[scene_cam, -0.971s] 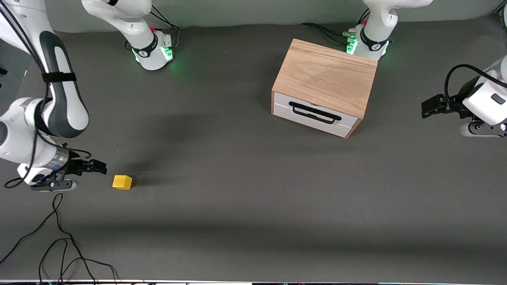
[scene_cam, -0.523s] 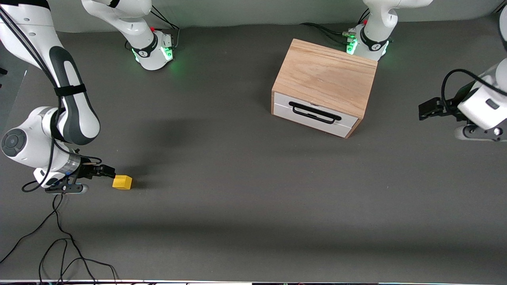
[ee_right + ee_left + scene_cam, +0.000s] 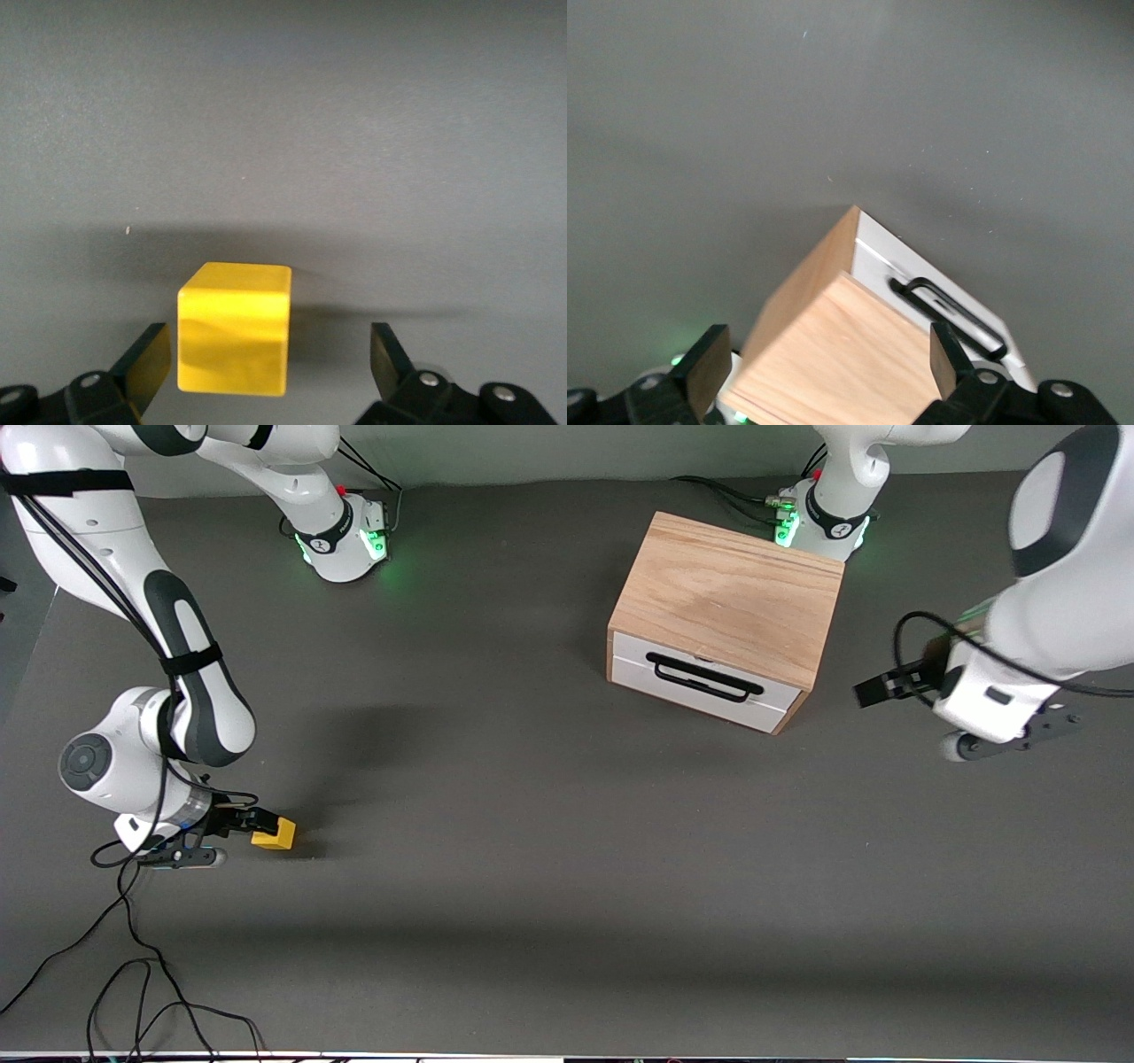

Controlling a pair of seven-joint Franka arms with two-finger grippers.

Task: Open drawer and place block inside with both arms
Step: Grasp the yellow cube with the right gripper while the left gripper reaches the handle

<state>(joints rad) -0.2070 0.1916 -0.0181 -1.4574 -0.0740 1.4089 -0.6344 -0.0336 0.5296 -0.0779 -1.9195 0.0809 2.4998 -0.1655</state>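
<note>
The yellow block (image 3: 276,833) (image 3: 235,328) lies on the grey table toward the right arm's end. My right gripper (image 3: 262,823) (image 3: 266,356) is low at the block and open; the block sits between its fingers (image 3: 144,361), closer to one than the other. The oak cabinet (image 3: 726,598) (image 3: 833,354) stands in front of the left arm's base. Its drawer (image 3: 700,691) is shut, with the white front and black handle (image 3: 704,677) (image 3: 948,310) facing the front camera. My left gripper (image 3: 873,689) (image 3: 824,367) hangs open and holding nothing beside the cabinet, toward the left arm's end.
Black cables (image 3: 133,974) trail over the table near the front edge at the right arm's end. The two green-lit arm bases (image 3: 341,540) (image 3: 819,518) stand along the back edge. A broad stretch of grey table lies between the block and the cabinet.
My right gripper has come down to the block, which now sits between its fingers. My left arm has swung in toward the cabinet. The block and the drawer have not moved.
</note>
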